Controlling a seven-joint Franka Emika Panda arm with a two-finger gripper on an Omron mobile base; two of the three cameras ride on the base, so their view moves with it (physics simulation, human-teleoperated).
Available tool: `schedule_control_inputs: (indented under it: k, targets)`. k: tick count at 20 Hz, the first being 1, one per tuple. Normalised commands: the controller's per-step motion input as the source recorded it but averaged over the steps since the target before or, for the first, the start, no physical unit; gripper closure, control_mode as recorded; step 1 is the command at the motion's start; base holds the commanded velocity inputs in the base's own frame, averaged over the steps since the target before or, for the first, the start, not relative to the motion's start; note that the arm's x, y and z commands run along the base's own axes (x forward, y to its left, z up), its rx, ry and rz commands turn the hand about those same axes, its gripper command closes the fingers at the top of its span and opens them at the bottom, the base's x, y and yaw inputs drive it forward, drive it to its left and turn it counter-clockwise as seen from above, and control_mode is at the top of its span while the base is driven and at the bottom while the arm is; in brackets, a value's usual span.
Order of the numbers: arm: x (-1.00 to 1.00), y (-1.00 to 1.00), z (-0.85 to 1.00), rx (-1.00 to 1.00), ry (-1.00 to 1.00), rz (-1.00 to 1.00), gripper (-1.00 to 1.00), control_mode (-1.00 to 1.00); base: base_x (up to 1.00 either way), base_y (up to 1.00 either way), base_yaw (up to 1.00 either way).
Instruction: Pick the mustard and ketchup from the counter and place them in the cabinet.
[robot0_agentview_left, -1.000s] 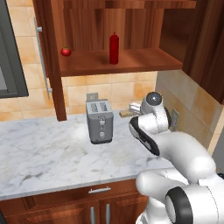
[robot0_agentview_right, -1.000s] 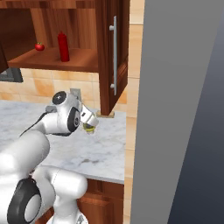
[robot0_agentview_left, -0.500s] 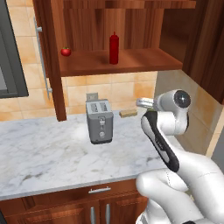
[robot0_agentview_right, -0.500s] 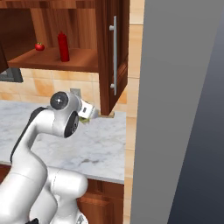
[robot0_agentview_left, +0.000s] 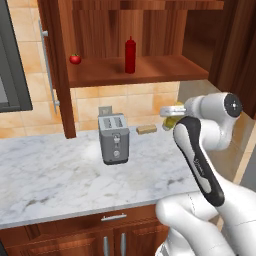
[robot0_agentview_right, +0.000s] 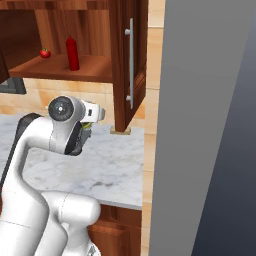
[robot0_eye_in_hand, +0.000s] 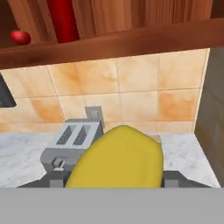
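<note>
You see the gripper (robot0_agentview_left: 172, 116) closed on the mustard (robot0_eye_in_hand: 118, 158), now lifted higher than a second ago, off the counter (robot0_agentview_left: 50, 175) right of the toaster (robot0_agentview_left: 113, 137), ketchup (robot0_agentview_left: 130, 55) unmoved on the cabinet (robot0_agentview_left: 150, 70) shelf, tomato (robot0_agentview_left: 75, 59) far left

The yellow mustard (robot0_eye_in_hand: 117, 157) is held clear above the marble desk (robot0_agentview_left: 60, 175) to the right of centre, below the cabinet (robot0_agentview_left: 150, 70), whose door stands open and on whose inner shelf the slim red ketchup (robot0_agentview_left: 130, 55) stands upright, nozzle up.
</note>
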Motion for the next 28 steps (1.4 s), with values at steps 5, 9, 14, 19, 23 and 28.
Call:
schedule_control_inputs:
  k: [5, 9, 14, 19, 23, 28]
  targets:
    - [-0.39, 0.35, 0.82, -0.18, 0.00, 0.20, 1.00, -1.00, 0.00, 0.00, 0.00]
    - [-0.41, 0.12, 0.72, -0.15, 0.00, 0.12, 1.00, -1.00, 0.00, 0.00, 0.00]
    - [-0.40, 0.00, 0.60, -0.06, -0.09, 0.04, 1.00, -1.00, 0.00, 0.00, 0.00]
    - [-0.04, -0.02, 0.09, 0.01, -0.08, 0.00, 1.00, -1.00, 0.00, 0.00, 0.00]
    - [0.07, -0.05, 0.61, 0.06, -0.19, 0.02, 1.00, -1.00, 0.00, 0.00, 0.00]
    - [0.17, -0.06, 0.51, 0.05, -0.05, 0.01, 1.00, -1.00, 0.00, 0.00, 0.00]
